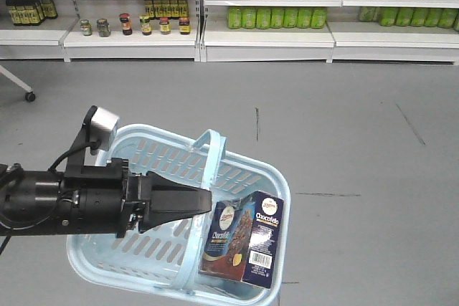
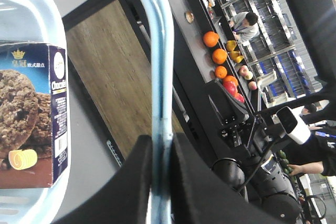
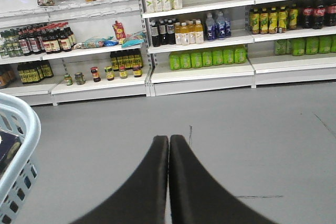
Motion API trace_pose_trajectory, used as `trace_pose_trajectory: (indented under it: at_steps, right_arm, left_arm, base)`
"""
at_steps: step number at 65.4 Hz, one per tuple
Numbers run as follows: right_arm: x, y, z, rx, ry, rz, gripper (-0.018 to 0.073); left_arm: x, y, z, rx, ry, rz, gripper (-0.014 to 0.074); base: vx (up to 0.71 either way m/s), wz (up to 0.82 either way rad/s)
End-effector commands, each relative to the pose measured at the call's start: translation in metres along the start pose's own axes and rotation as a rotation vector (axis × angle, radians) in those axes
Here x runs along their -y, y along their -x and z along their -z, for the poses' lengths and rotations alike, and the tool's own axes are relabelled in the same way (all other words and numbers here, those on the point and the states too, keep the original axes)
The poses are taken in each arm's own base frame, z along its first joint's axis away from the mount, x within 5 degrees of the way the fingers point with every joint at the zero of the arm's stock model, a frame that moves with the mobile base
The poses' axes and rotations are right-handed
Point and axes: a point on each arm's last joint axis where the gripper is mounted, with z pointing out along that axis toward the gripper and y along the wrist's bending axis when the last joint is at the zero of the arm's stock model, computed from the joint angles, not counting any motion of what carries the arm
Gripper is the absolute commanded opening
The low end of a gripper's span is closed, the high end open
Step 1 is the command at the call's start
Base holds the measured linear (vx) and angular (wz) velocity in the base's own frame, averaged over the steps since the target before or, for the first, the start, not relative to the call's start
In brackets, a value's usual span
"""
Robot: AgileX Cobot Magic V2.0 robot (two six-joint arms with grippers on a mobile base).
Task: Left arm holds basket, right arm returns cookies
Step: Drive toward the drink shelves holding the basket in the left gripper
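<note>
Cookies [image 1: 244, 238] in basket [image 1: 165, 157] cut off below, left pincer [image 2: 160, 141] clamps handle [image 1: 215, 150], right pincer [image 3: 168, 140] together

Black tapered right gripper [image 3: 168, 139] at bottom centre, fingers pressed together, empty, light blue slotted plastic basket [image 3: 32, 129] at left edge, grey floor [image 3: 252, 129], white bottle-stocked shelves [image 3: 199, 73] behind

High front view, close wrist views, basket only at edge of right one

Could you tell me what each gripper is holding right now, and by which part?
The left gripper clamps the basket by its arched handle; the right gripper is shut on nothing.
</note>
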Motion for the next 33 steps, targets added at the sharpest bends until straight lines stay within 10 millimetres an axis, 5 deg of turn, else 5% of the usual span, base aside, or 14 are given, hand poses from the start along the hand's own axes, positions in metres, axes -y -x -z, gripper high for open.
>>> trace_pose_trajectory:
  at_steps: [1,33]
  right_arm:
    - [0.0005,-0.0004,-0.0009,0.052,0.002,0.004,-0.0008]
    - [0.0005,-0.0004,-0.0009,0.052,0.002,0.004,-0.0008]
  left_arm:
    - [0.0248,0.0098,0.0045,0.071,-0.135,-0.010,-0.0008]
    - [0.0248,0.0098,0.0045,0.071,-0.135,-0.010,-0.0008]
  base:
    - [0.40,0.00]
    - [0.39,-0.05]
